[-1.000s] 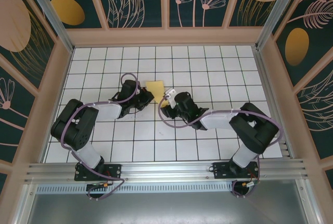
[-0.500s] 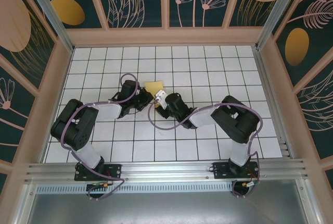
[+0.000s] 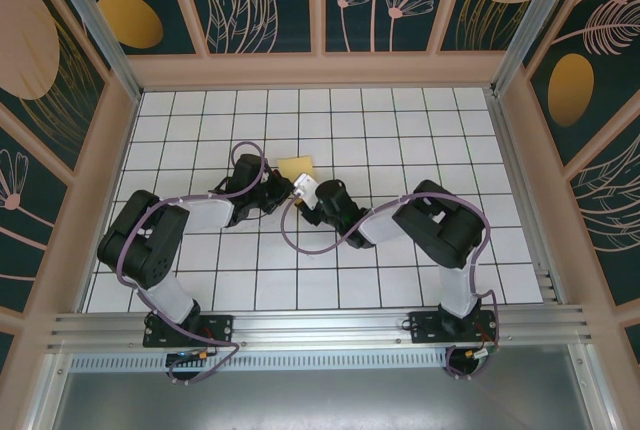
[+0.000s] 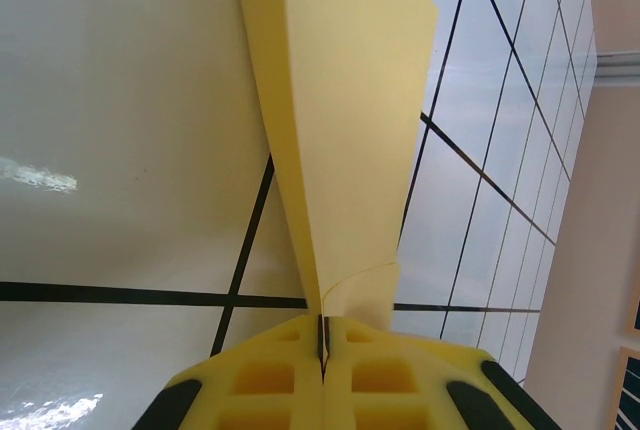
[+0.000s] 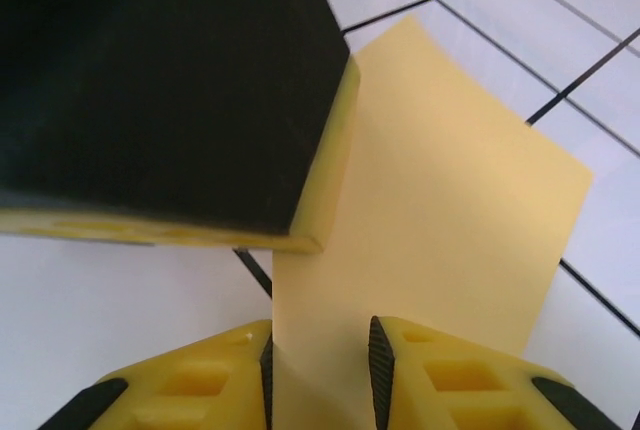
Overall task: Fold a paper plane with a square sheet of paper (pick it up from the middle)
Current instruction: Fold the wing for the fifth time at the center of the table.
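Observation:
The square sheet of paper (image 3: 297,167) is yellow and folded over, standing up off the white grid table at mid-centre. In the left wrist view the sheet of paper (image 4: 340,100) rises as a creased, tapering fold. My left gripper (image 4: 322,335) is shut on its lower edge, and the left gripper (image 3: 283,188) sits just left of the sheet. My right gripper (image 3: 300,196) has come in from the right. The right gripper (image 5: 320,360) straddles the paper (image 5: 440,210), pads apart, a gap on the right side. The left finger (image 5: 160,80) shows as a black block.
The white tiled table (image 3: 400,130) is ringed by a wooden frame (image 3: 320,70). Both arms reach inward from their bases at the near edge, and purple cables loop beside each wrist. Open tiles lie behind and to both sides of the paper.
The right arm has swung left and forward to the paper, and its jaws have narrowed around the sheet. The left gripper has held still, shut on the paper.

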Robot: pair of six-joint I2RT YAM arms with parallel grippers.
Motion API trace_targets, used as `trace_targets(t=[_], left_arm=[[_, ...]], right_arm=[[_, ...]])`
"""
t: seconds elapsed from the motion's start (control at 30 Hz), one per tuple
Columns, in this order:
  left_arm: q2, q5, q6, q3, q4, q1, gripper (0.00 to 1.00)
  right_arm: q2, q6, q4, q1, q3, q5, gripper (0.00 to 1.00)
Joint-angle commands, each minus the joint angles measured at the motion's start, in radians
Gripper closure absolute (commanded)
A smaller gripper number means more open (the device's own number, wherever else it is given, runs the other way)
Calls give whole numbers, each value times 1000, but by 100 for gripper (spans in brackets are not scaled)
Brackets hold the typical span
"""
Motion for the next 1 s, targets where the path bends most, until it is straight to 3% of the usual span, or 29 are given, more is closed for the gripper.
trace_targets(t=[0.0, 0.23, 0.47, 0.63, 0.97], left_arm=[[-5, 6, -17, 22, -9, -5, 98], [-18, -1, -10, 42, -29, -5, 91], [-39, -26, 13, 67, -65, 29, 67], [-80, -36, 30, 46, -76, 74, 56], [-115, -31, 63, -13, -43, 90, 54]], right_arm=[[14, -10, 88, 4, 0, 12, 75], [9, 26, 70, -18, -12, -25, 91], [-18, 95, 58, -42, -34, -97, 98], [-30, 179, 66, -52, -57, -170, 99], [-48, 427, 107, -95, -90, -307, 100]])
